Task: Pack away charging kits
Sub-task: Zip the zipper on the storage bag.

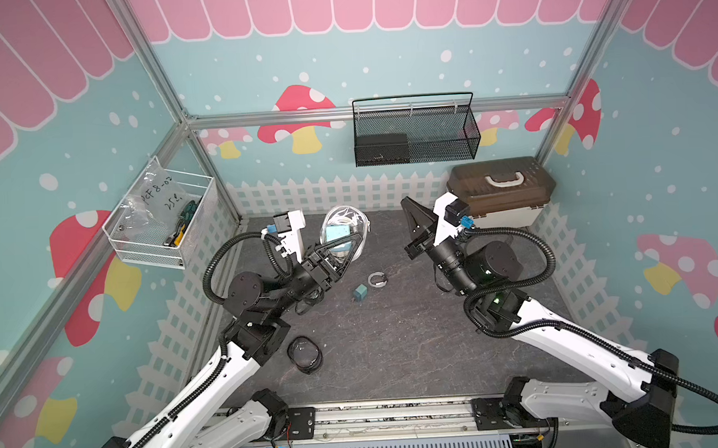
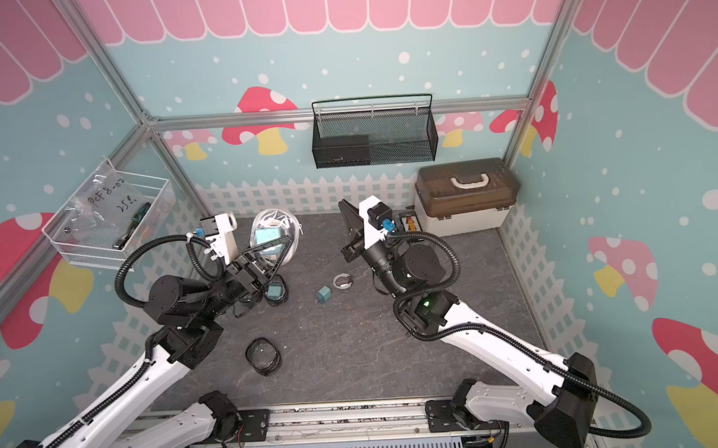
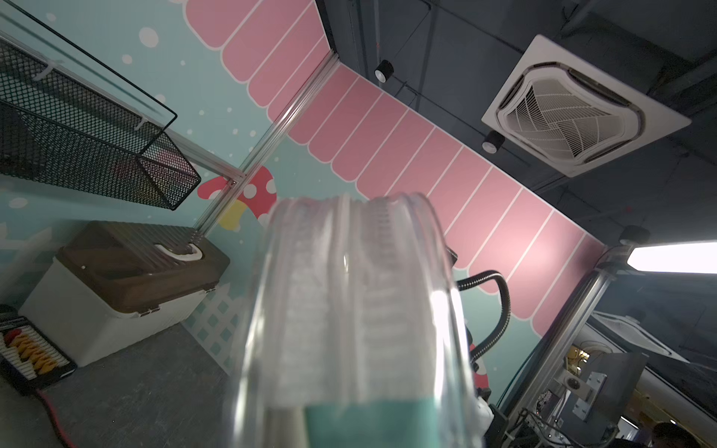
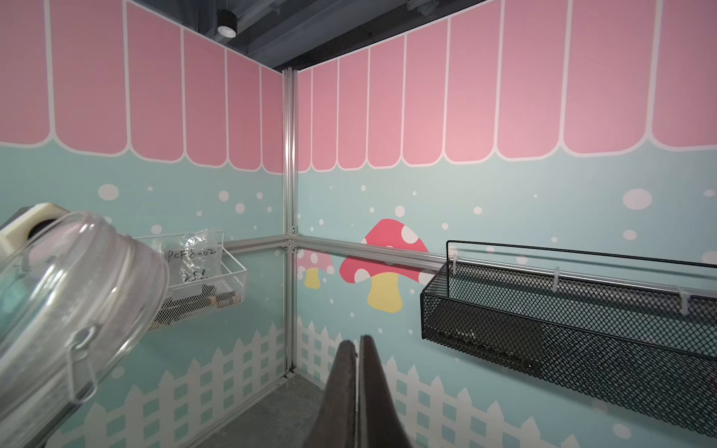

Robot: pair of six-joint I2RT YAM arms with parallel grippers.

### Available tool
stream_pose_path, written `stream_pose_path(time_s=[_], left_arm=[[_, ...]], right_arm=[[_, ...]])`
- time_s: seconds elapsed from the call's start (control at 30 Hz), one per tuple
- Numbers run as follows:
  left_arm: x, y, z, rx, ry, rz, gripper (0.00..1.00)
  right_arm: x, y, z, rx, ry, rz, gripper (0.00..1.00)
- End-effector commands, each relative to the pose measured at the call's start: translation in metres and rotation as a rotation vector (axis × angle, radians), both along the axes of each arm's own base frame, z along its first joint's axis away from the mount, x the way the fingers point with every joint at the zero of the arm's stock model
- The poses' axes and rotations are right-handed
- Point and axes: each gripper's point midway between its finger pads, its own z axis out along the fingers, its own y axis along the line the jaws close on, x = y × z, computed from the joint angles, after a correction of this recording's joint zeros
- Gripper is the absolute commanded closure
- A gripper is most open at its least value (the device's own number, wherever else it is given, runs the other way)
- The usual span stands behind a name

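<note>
My left gripper (image 1: 347, 249) is shut on a clear oval pouch (image 1: 344, 221), held tilted above the table's back left. Inside it sit a teal cube charger (image 1: 336, 235) and a white cable. In the left wrist view the pouch (image 3: 349, 302) fills the centre and hides the fingers. A loose teal charger (image 1: 359, 293) and a coiled white cable (image 1: 377, 279) lie mid-table. An empty black-rimmed pouch (image 1: 304, 354) lies near the front left. Another black-rimmed pouch (image 2: 276, 293) with a teal charger in it lies under the left arm. My right gripper (image 4: 357, 343) is shut and empty, raised at the back right.
A black mesh basket (image 1: 415, 131) hangs on the back wall and a white wire basket (image 1: 161, 225) on the left wall. A beige box with a brown lid (image 1: 499, 194) stands at the back right, next to a black board with orange connectors (image 2: 409, 223).
</note>
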Motion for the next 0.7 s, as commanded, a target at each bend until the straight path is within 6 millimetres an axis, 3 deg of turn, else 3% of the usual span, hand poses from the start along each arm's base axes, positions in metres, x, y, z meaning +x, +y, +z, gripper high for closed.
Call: stream_pose_path(time_s=[0.0,0.17,0.23,0.37,0.67], left_arm=[[-0.009,-0.004,-0.012,0.135,-0.019,-0.012,1.0],[-0.011,-0.005,-0.008,0.279,-0.054,0.01,1.0],[-0.009,-0.007,-0.006,0.326,-0.071,0.014,1.0],[0.001,-0.012,-0.009,0.402,-0.064,0.029,1.0],[0.014,-0.024,-0.03,0.505,-0.029,0.046,1.0]], right_arm=[[-0.012,0.026,-0.012,-0.194,-0.005,0.118,0.99],[-0.026,0.021,-0.052,-0.321,0.043,0.138,0.61],[-0.031,0.02,-0.066,-0.348,0.059,0.138,0.51],[-0.034,0.025,-0.078,-0.374,0.084,0.134,0.49],[-0.021,0.034,-0.054,-0.305,0.101,0.104,0.48]])
